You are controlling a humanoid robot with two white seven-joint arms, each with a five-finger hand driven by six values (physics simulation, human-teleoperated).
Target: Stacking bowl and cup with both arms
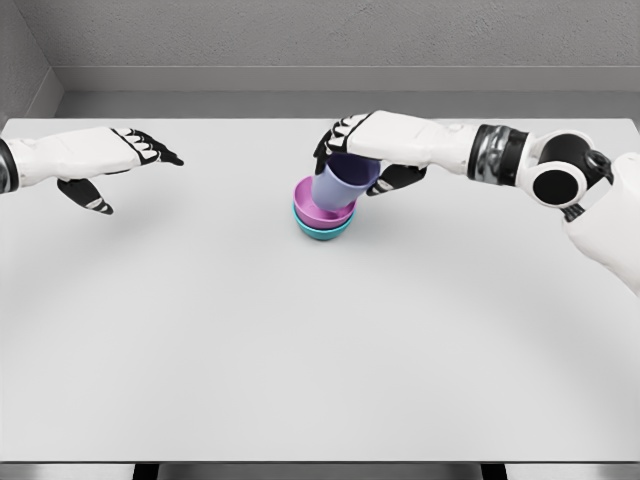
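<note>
Clamped around the rim of a lavender cup (338, 186): dark-tipped fingers (330, 141) of the right hand (372, 150) over the far-left side of the rim, thumb (397, 180) on the near-right side. Held tilted, the cup, mouth up toward one o'clock, base down toward seven o'clock. Base sunk inside a magenta bowl (312, 211), though contact with the bowl's inner floor cannot be told. Nested beneath that, a teal bowl (324, 231), only its lower rim and underside showing at six o'clock of the magenta one. Resting on the white table (320, 350), the pair, slightly above the picture's centre.

Outward from the hand, toward three o'clock: white forearm, grey wrist band, black-and-white elbow joint near the right edge, upper arm dropping away toward four o'clock.

At nine o'clock of the stack, well apart from it: left hand (125, 158), fingers stretched straight and close together pointing toward three o'clock, thumb hanging down toward five o'clock, grasping nothing. Hovers over the table's far-left part, forearm leaving the picture at the left edge.

Beyond the table's far edge, a grey wall (320, 40).
</note>
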